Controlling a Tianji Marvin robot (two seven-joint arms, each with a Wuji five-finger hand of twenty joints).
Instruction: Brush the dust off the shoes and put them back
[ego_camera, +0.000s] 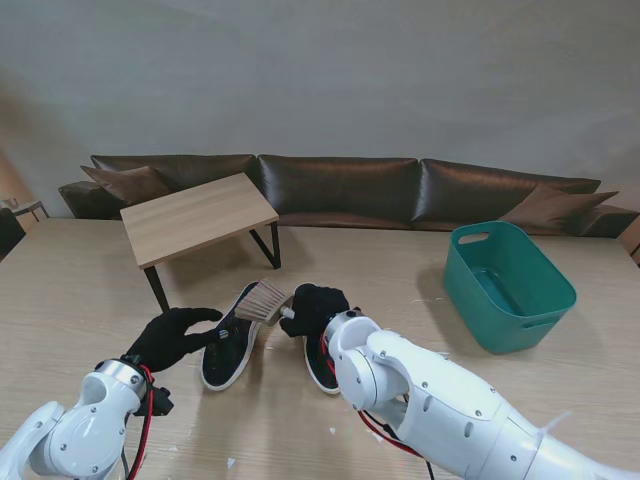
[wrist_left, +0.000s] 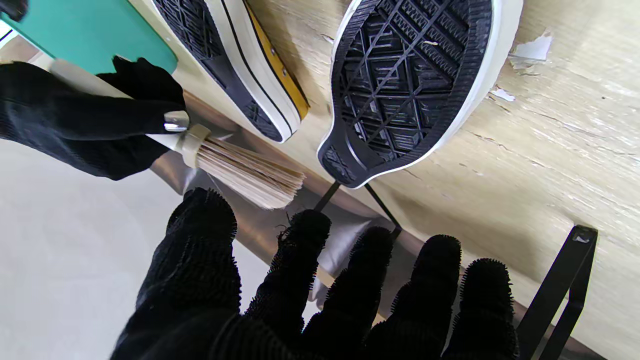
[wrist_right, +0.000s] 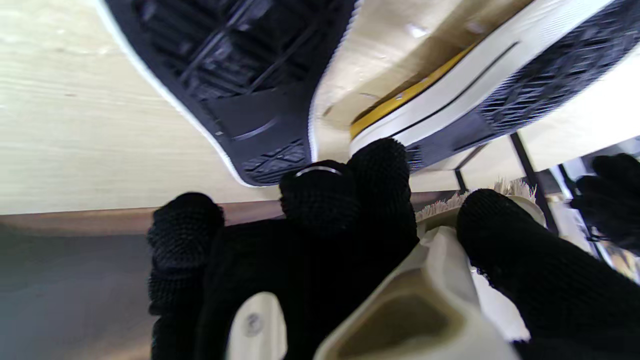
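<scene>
- Our right hand (ego_camera: 314, 308) is wrapped around the handle of a small hand brush (ego_camera: 265, 302), fingers clamped on it. The pale bristles fan out toward our left, hanging just over the heel end of the left shoe (ego_camera: 229, 345).
- Our right forearm comes up from the bottom right corner and angles in toward the middle, with the hand sitting over the far end of the right shoe (ego_camera: 320, 362).
- Our left hand (ego_camera: 172, 336) holds nothing. Fingers are spread apart and reaching toward the left shoe, with the fingertips right by its side; can't tell if they actually touch.
- Both shoes are yellow sneakers with white rims lying on the tabletop (ego_camera: 80, 290) close together in front of us, the right one mostly hidden behind our arm.
- In the left wrist view the left shoe shows its black tread sole and the other one a yellow strip along its edge.
- A green plastic bin (ego_camera: 510, 288) sits well off to the right, and a little wooden bench (ego_camera: 196, 215) stands farther away on the left.
- There are small white scraps (wrist_left: 531, 50) on the tabletop near the shoes.
</scene>
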